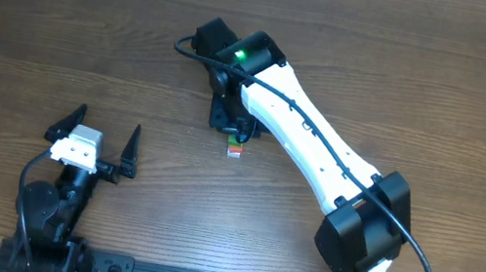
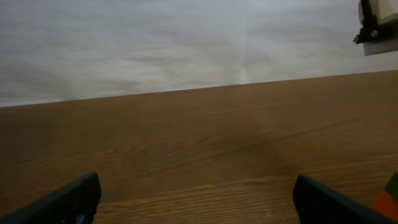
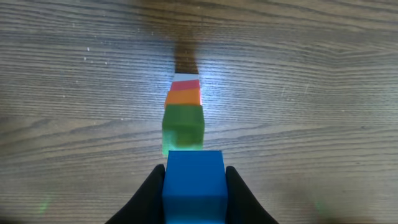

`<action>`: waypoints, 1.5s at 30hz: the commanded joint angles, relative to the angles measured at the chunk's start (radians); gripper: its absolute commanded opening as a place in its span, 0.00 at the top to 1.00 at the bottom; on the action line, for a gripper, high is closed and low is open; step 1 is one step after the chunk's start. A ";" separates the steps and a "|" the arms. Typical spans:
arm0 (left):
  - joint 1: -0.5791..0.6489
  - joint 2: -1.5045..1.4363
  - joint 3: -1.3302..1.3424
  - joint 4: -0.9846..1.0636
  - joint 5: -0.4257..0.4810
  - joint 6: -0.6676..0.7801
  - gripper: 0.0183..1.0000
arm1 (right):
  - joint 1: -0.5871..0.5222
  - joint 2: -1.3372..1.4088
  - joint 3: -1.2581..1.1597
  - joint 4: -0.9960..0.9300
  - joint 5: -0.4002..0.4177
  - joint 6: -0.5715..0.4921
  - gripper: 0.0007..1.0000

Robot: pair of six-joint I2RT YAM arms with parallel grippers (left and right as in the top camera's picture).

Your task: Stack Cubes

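A blue cube (image 3: 194,177) sits between the fingers (image 3: 148,194) of my right gripper (image 3: 194,190), which is shut on its sides. Directly under it stands a stack: a green cube (image 3: 183,127) on top, then an orange one (image 3: 184,96), a red one (image 3: 186,84) and a white sliver at the base. The blue cube does not touch the green one. From above, the right gripper (image 1: 231,119) hovers at the table's middle, with the stack (image 1: 235,149) peeking out just below it. My left gripper (image 1: 93,143) stands open near its base, holding nothing.
The wooden table (image 1: 447,101) is bare around the stack. The left wrist view catches a green-and-orange corner of the stack (image 2: 389,198) at its edge and part of the right arm (image 2: 378,25) above.
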 commanded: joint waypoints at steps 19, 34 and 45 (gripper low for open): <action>-0.004 -0.006 -0.006 -0.001 -0.005 0.014 0.00 | 0.002 0.055 0.006 0.030 -0.021 0.016 0.88; -0.004 -0.006 -0.006 -0.001 -0.006 0.014 0.00 | 0.001 0.055 -0.003 0.037 -0.021 0.016 0.87; -0.004 -0.006 -0.006 -0.001 -0.006 0.014 0.00 | -0.002 0.055 -0.018 0.042 -0.021 0.016 0.86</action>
